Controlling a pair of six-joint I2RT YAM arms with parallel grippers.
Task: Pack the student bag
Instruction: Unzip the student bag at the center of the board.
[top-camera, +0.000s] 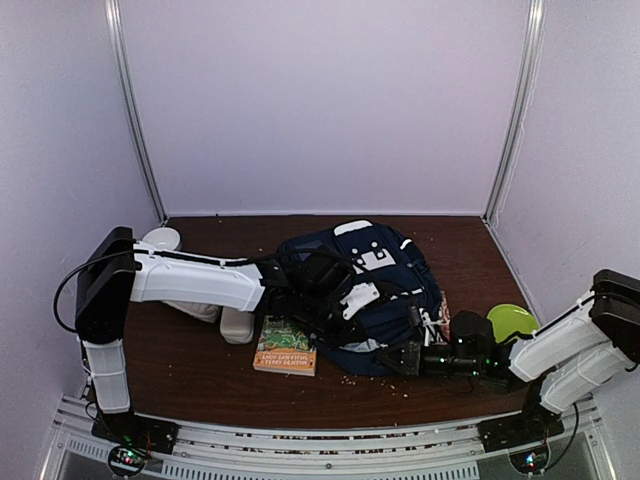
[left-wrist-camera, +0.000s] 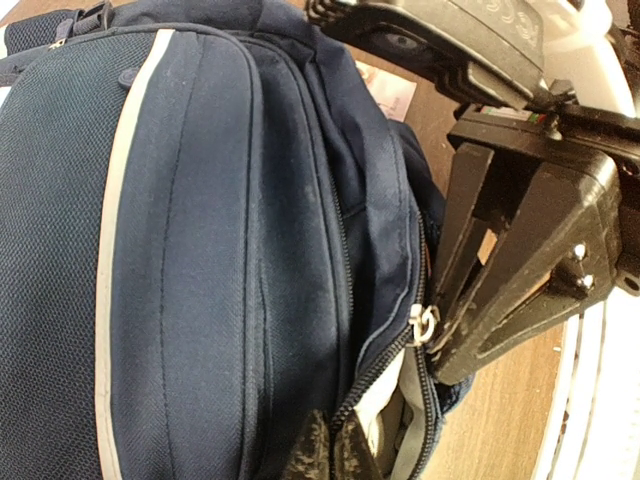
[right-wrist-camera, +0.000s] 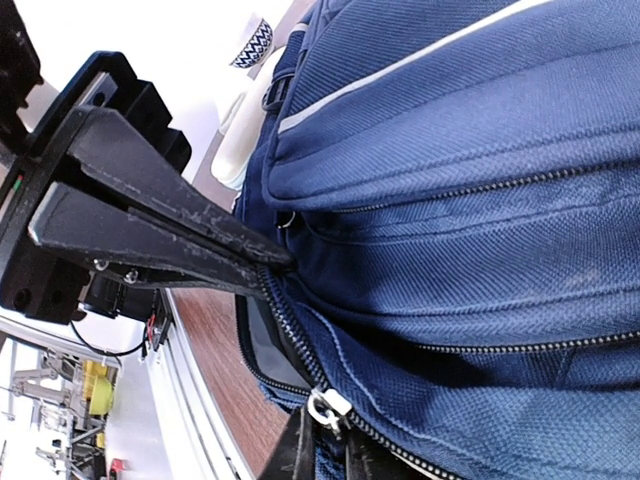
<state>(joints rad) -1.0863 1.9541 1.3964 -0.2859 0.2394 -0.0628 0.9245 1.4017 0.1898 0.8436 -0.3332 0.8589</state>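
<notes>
Bag (top-camera: 400, 288): navy backpack with white stripe trim and a white patch, slumped on the table (top-camera: 200, 385); both arms reach onto it.
Zip (right-wrist-camera: 290, 325): runs along the bag's side facing the arm bases. Part of it is undone, and light grey lining (left-wrist-camera: 385, 405) shows in the gap.
Zip pull (right-wrist-camera: 326, 408): silver, on the zip at the end of the undone stretch.
Left gripper (right-wrist-camera: 272, 262): at that same side of the bag, right at the zip. Its jaws are pressed together, pinching the bag's fabric edge.
Right gripper (left-wrist-camera: 437, 338): at the bag's near side, toward the right arm. Its jaws are closed down on the zip pull, with the tips meeting at it.
Grippers to each other: both sets of tips sit on the same stretch of the bag's zip, near each other but apart.
Book (top-camera: 285, 347): green and orange cover, flat on the table just beside the bag on its left-arm side. Whether it touches the bag I cannot tell.
White object (top-camera: 237, 325): rounded, past the book from the bag and partly under the left arm. I cannot tell what it is.
Cup (top-camera: 160, 240): white, well apart from the bag on its left-arm side, toward the back wall.
Green dish (top-camera: 512, 320): near the bag on its right-arm side but apart from it, partly hidden by the right arm.
</notes>
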